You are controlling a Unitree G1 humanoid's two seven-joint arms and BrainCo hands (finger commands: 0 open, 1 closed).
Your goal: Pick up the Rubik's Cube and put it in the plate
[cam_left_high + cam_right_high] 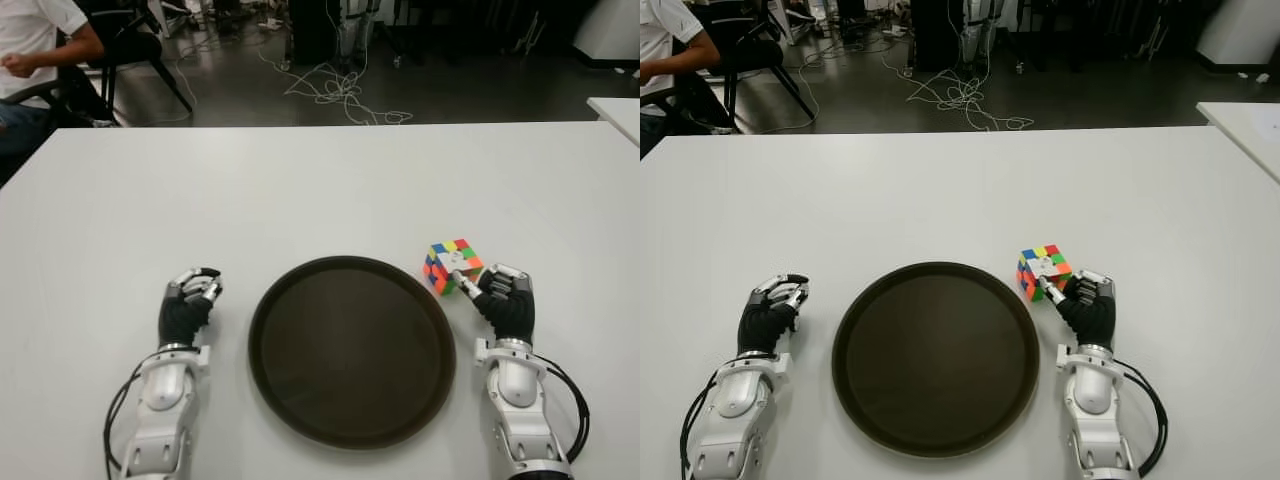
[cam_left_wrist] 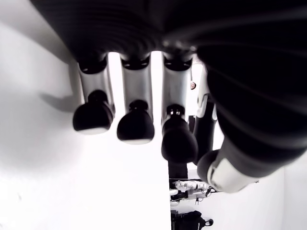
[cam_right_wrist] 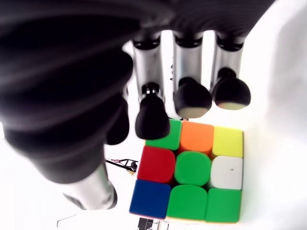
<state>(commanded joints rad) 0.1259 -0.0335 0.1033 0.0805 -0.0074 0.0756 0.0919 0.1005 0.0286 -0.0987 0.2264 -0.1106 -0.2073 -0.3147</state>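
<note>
The Rubik's Cube [image 1: 452,265] stands on the white table [image 1: 300,190], just beyond the right rim of the round dark brown plate [image 1: 350,350]. Nothing lies in the plate. My right hand [image 1: 497,292] is on the table right in front of the cube, on its right side, thumb tip at the cube's near corner. In the right wrist view its fingers [image 3: 192,98] hang loosely bent over the cube [image 3: 192,170] without closing on it. My left hand [image 1: 195,292] shows left of the plate, with its fingers [image 2: 136,127] relaxed and holding nothing.
A person sits on a chair [image 1: 40,50] beyond the table's far left corner. Cables [image 1: 340,95] lie on the floor behind the table. Another white table's corner [image 1: 620,110] shows at the far right.
</note>
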